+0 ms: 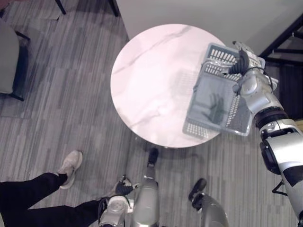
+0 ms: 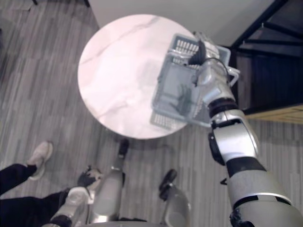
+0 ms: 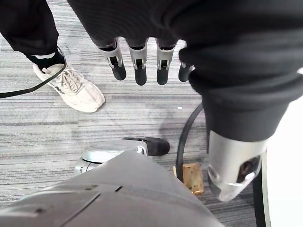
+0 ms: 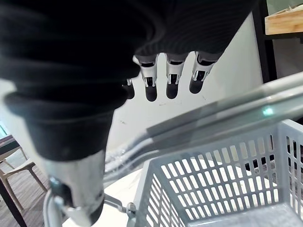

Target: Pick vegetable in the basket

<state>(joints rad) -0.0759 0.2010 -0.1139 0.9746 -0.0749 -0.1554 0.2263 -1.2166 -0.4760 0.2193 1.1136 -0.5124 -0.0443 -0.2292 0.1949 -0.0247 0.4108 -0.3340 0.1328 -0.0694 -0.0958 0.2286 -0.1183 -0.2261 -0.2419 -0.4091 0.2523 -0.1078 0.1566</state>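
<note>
A grey slotted plastic basket (image 1: 199, 127) sits at the right edge of the round white marble table (image 1: 151, 80), partly overhanging it. Its floor is bare grey plastic under the hand's shadow. My right hand (image 1: 251, 82) is over the basket's right rim, at its metal handles (image 4: 227, 118). In the right wrist view the fingers (image 4: 173, 71) hang straight above the handle bars, so the hand is open, and the basket wall (image 4: 213, 179) lies just below. My left hand (image 1: 124, 189) hangs beside the table, just above the height of its top, its fingers (image 3: 137, 56) straight and holding nothing.
A person's leg in black trousers with a white shoe (image 1: 71, 165) stands on the striped floor left of me. A chair (image 1: 9, 56) is at the far left. A black shelf frame (image 1: 284, 38) and a wooden board (image 2: 279, 113) are right of the table.
</note>
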